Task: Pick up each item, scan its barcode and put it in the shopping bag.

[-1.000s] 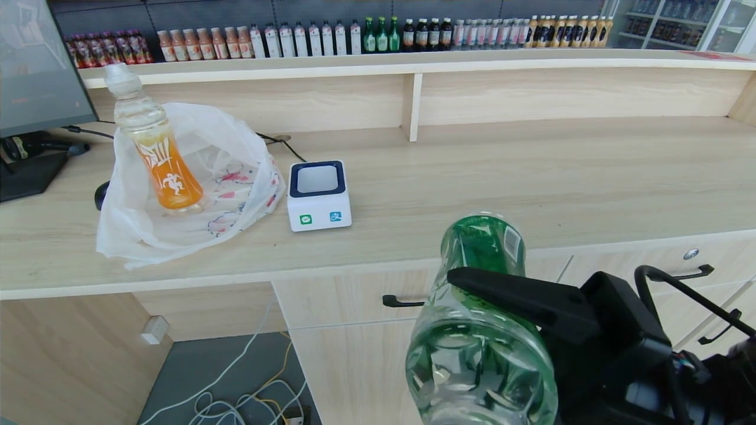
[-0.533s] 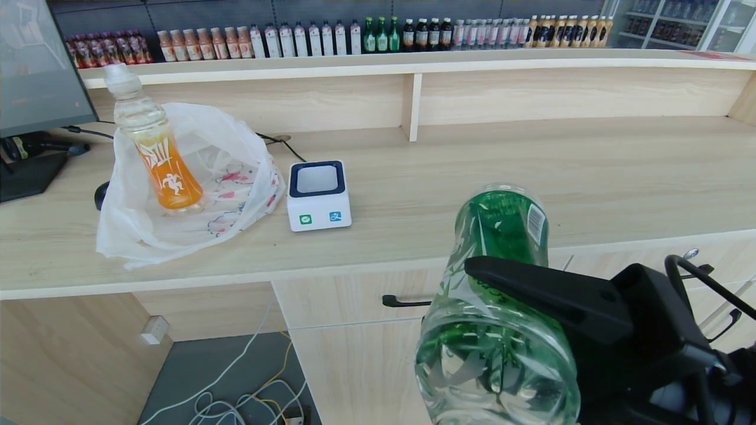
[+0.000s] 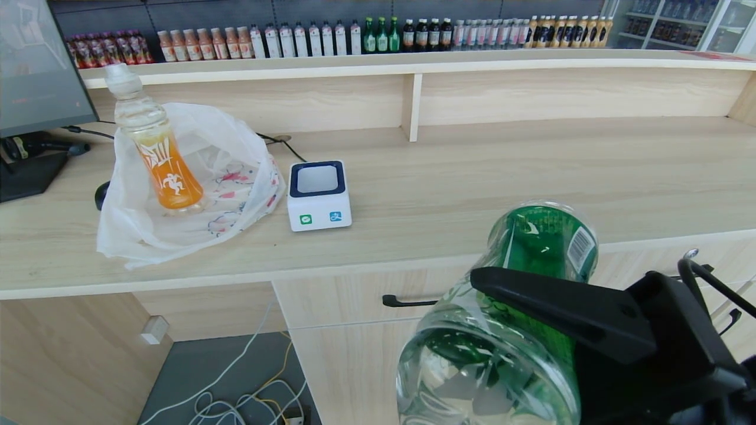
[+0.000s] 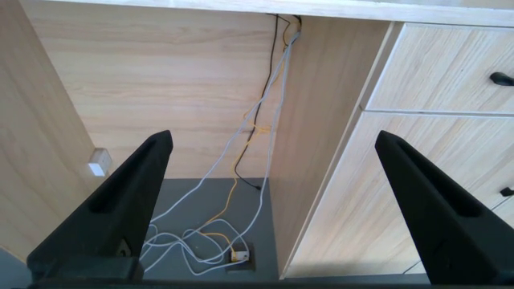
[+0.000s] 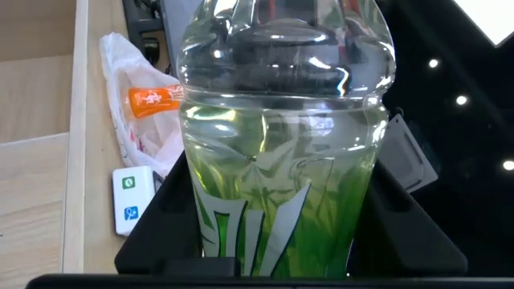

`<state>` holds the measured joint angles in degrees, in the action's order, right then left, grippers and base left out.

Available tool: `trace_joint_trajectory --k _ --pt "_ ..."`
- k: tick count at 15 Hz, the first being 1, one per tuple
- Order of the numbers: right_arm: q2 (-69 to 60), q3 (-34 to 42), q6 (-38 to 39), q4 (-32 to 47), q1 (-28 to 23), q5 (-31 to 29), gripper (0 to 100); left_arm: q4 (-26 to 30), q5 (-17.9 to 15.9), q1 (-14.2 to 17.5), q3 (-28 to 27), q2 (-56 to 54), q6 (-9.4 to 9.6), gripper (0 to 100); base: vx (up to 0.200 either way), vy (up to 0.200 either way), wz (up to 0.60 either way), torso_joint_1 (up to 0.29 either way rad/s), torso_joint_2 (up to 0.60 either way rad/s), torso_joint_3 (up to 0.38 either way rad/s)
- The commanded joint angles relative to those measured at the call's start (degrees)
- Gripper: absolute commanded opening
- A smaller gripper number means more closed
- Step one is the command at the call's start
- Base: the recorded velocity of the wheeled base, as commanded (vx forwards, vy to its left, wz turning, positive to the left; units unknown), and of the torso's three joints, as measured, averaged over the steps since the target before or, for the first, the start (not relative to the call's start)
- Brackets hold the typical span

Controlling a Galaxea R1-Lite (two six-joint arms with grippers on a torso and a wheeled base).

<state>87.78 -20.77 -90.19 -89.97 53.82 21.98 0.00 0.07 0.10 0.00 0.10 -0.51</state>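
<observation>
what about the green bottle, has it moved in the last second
Yes. In the head view the green bottle has shifted to the robot's right, farther from the barcode scanner, which sits fixed on the counter.

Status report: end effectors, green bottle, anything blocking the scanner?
Left end effector open, empty, below the counter. Right end effector shut on green bottle, short of the counter edge. Nothing between it and the scanner.

Wooden counter (image 3: 502,171) with shopping bag (image 3: 236,177), scanner (image 3: 319,195) and monitor (image 3: 41,65)
</observation>
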Motion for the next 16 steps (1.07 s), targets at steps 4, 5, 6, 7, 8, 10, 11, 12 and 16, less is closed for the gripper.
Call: trace_joint_trajectory --k 4,5,6,7,8,10,11,12,16 --pt "-0.2 0.0 0.0 0.0 0.2 0.0 0 0.0 0.0 0.0 0.0 0.1 -0.02 100 0.000 0.000 0.00 0.000 0.00 0.000" --pt "-0.2 0.0 0.0 0.0 0.2 0.0 0 0.0 0.0 0.0 0.0 0.1 -0.02 100 0.000 0.000 0.00 0.000 0.00 0.000" --pt "-0.1 0.0 0.0 0.0 0.2 0.0 0 0.0 0.0 0.0 0.0 0.0 -0.02 100 0.000 0.000 0.00 0.000 0.00 0.000" --pt "-0.2 0.0 0.0 0.0 0.2 0.0 0 0.0 0.0 0.0 0.0 0.0 -0.02 100 0.000 0.000 0.00 0.000 0.00 0.000" --pt "-0.1 0.0 0.0 0.0 0.2 0.0 0 0.0 0.0 0.0 0.0 0.0 -0.02 100 0.000 0.000 0.00 0.000 0.00 0.000" --pt "-0.2 0.0 0.0 0.0 0.3 0.0 0 0.0 0.0 0.0 0.0 0.0 -0.02 100 0.000 0.000 0.00 0.000 0.00 0.000" --pt "-0.1 0.0 0.0 0.0 0.2 0.0 0 0.0 0.0 0.0 0.0 0.0 -0.02 100 0.000 0.000 0.00 0.000 0.00 0.000" --pt "-0.2 0.0 0.0 0.0 0.2 0.0 0 0.0 0.0 0.0 0.0 0.0 -0.02 100 0.000 0.000 0.00 0.000 0.00 0.000" --pt "-0.1 0.0 0.3 0.0 0.2 0.0 0 0.0 0.0 0.0 0.0 0.0 -0.02 100 0.000 0.000 0.00 0.000 0.00 0.000"
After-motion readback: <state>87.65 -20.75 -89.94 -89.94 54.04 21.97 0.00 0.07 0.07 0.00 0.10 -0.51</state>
